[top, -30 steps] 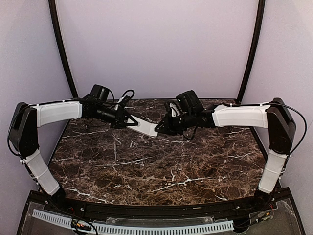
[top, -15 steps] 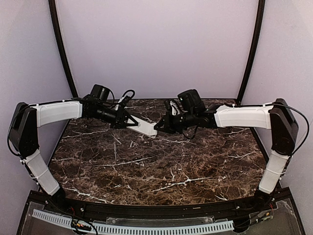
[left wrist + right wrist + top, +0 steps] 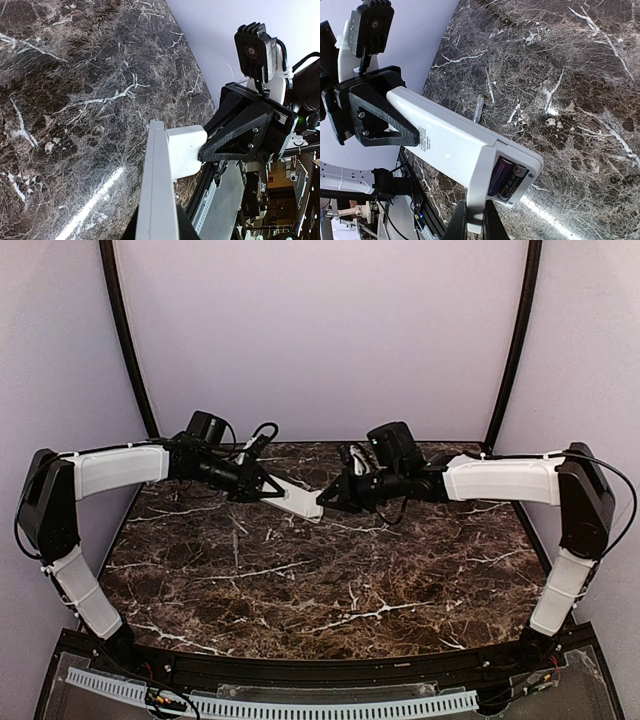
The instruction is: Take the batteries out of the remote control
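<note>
Above the far counter (image 3: 300, 580) we see the remote control (image 3: 295, 498) aloft, long axis ten to four o'clock: left claw (image 3: 262, 487) clenched on its ten end, right claw (image 3: 325, 502) pinching the cover (image 3: 477, 185) at four, batteries (image 3: 501, 177) exposed inside.

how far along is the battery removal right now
Done: the cover is lifted and the compartment is open, with the purple batteries showing. In hand: left fingers hold the remote control, and right fingers pinch the cover. Left: batteries still seated, none out.
</note>
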Controlling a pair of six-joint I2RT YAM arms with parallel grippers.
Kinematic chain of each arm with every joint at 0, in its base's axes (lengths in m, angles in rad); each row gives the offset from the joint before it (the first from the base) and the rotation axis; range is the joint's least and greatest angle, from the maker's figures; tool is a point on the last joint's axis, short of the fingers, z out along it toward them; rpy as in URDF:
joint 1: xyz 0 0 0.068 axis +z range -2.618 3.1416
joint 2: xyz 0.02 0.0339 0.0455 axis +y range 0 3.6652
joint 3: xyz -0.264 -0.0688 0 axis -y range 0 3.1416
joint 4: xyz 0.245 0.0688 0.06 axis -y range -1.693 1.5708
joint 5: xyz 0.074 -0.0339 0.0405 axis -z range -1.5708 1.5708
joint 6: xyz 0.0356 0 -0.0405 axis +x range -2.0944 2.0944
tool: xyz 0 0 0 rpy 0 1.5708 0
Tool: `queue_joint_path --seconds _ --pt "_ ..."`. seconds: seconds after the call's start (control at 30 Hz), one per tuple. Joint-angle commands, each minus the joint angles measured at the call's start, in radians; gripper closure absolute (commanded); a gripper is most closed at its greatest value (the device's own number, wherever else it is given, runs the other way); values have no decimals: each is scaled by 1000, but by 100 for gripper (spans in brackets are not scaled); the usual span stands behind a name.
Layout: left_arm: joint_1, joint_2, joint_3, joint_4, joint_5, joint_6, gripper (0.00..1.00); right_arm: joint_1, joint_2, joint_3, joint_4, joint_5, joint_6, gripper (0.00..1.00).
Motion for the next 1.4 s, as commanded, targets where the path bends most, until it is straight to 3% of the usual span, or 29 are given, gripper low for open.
queue_joint_path --seconds 0.0,0.4,0.63,0.8,1.0,1.37 --pt "-2 -34 29 -31 -25 28 100 6 -73 -21 15 -29 -23 100" --pt "9 -29 35 -40 -25 28 100 3 -154 -56 -8 -7 -47 100" --pt "41 -35 -18 142 135 -93 100 -38 -238 -151 20 17 -38 100" --pt "44 -38 -22 152 144 -104 100 -71 -264 -191 12 19 -36 100" --pt "44 -41 -16 128 129 -89 100 -81 -280 -155 -184 143 -118 100" --pt "42 -25 -6 107 152 -80 100 -80 -225 -27 -696 588 -240 100"
